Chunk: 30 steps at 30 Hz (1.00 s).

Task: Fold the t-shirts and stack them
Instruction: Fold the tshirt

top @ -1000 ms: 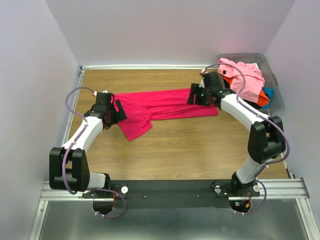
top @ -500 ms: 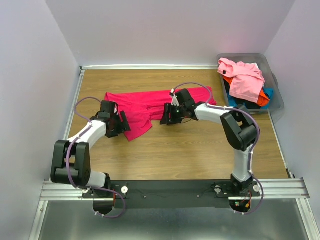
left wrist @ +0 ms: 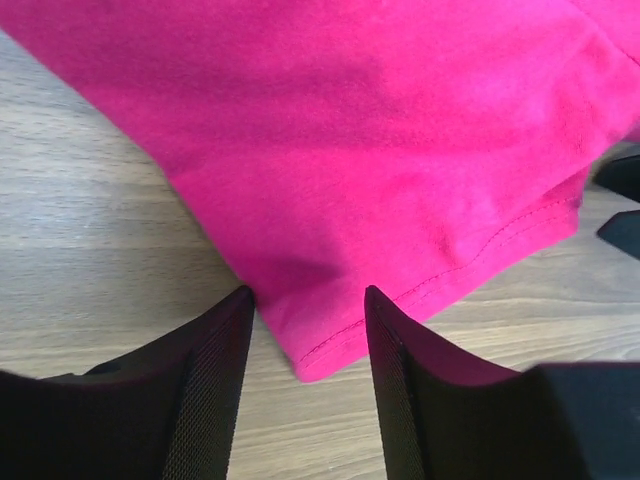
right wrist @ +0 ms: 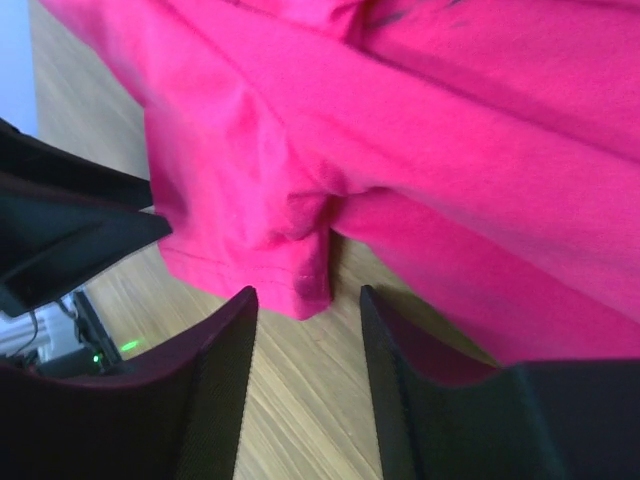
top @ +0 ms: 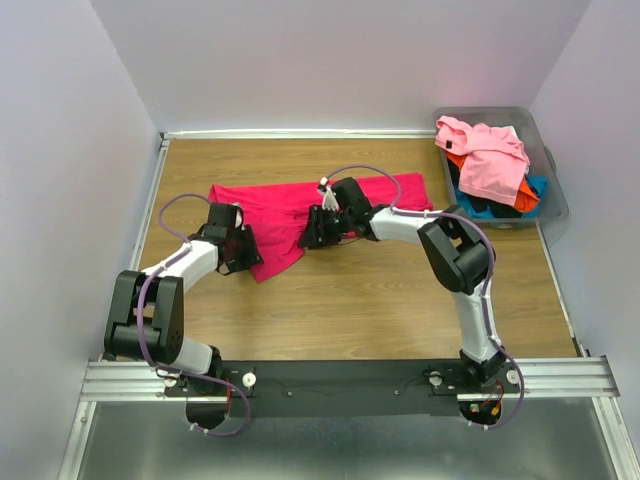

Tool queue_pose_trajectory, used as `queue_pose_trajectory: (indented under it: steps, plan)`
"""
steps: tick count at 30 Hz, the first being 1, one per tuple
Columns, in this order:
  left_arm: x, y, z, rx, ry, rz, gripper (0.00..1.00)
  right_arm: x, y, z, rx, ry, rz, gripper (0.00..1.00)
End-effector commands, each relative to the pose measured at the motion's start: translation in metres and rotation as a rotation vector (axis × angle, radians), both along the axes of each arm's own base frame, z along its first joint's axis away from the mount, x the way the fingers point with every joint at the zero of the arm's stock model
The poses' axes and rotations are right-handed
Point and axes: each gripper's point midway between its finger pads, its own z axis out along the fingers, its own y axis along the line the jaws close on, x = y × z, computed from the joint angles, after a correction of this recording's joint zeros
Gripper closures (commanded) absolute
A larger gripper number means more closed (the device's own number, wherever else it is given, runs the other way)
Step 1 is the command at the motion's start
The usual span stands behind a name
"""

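Two claws part-open, neither pinching yet: my left claw straddles stitched corner of crimson t-shirt, my right claw straddles other stitched corner of same flap. To do it well, I judge: slide fingers deeper past hem, close on all layers, lift both together, keep cloth taut. Shirt lies flat on table, far-centre, left of bin; long axis runs left-right, one flap pointing near-left. Neck end: cannot tell

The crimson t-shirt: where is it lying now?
In the top view the crimson t-shirt lies across the far middle of the table, left of the grey bin, with the left hand and right hand at its near edge.
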Motion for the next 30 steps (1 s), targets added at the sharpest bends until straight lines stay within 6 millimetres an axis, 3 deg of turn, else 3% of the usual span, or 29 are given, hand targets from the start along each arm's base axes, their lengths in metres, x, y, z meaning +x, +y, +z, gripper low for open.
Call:
queue_pose_trajectory:
  steps: [1,5,7,12,14,18,20,22,23,27,28,29,30]
  plan:
    - [-0.025,-0.005,-0.019,-0.016,0.087,-0.023,0.52,-0.023,0.003,-0.029,-0.037,0.086,0.046,0.48]
    - [-0.023,-0.005,-0.015,-0.013,0.074,-0.020,0.71,-0.028,0.006,-0.034,-0.041,0.094,0.062,0.55]
    - [-0.022,-0.005,-0.013,-0.014,0.068,-0.022,0.76,-0.028,0.007,-0.034,-0.039,0.091,0.064,0.58]
    - [-0.011,-0.004,-0.003,0.001,0.035,-0.023,1.00,-0.021,0.012,-0.026,-0.031,0.066,0.059,0.81]
    - [-0.003,0.000,0.004,0.023,0.014,-0.017,1.00,-0.016,0.014,-0.019,-0.025,0.047,0.049,0.89]
    - [0.031,0.004,0.036,0.060,-0.080,-0.006,1.00,-0.002,0.019,0.000,-0.012,0.005,0.005,0.99]
    - [0.045,0.008,0.046,0.085,-0.109,0.009,1.00,0.011,0.022,0.012,-0.003,-0.028,-0.025,0.99]
    - [0.074,0.009,0.063,0.102,-0.157,0.020,1.00,0.024,0.024,0.024,0.012,-0.053,-0.054,0.99]
    - [0.074,0.009,0.063,0.105,-0.158,0.016,1.00,0.029,0.024,0.027,0.015,-0.059,-0.068,0.99]
    - [0.117,0.009,0.077,0.132,-0.208,0.017,1.00,0.057,0.026,0.039,0.037,-0.095,-0.118,0.99]
    - [0.125,0.010,0.079,0.139,-0.217,0.015,1.00,0.064,0.023,0.034,0.032,-0.088,-0.130,0.99]
    - [0.132,0.011,0.074,0.148,-0.206,0.015,1.00,0.075,0.026,0.046,0.057,-0.106,-0.143,0.99]
    - [0.146,0.009,0.086,0.145,-0.243,0.016,1.00,0.081,0.025,0.047,0.062,-0.107,-0.150,0.99]
